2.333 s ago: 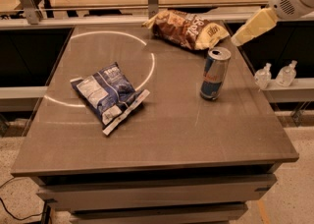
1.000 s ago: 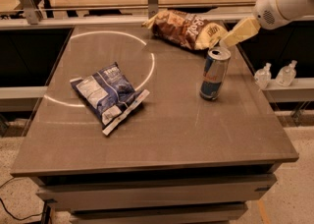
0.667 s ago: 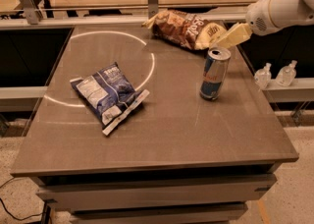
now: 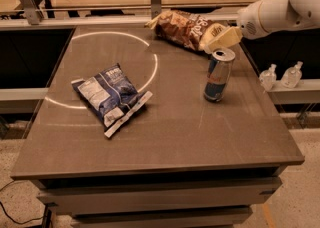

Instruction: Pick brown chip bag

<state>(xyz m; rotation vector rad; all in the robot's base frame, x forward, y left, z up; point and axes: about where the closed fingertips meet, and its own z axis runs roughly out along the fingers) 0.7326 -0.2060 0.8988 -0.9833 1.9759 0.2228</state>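
Where a white ring mark [image 4: 155, 67] crosses the grey worktop [image 4: 200, 137], a blue-and-white chip bag [image 4: 109, 97] lies left of centre. The brown chip bag [image 4: 185, 28] rests along the far edge, and a can [image 4: 218, 74] stands upright just in front of its right end. The end effector [image 4: 216, 43] hovers at that end, above the can; how far it is open cannot be told. Two small bottles [image 4: 268, 76] sit on a ledge to the right.
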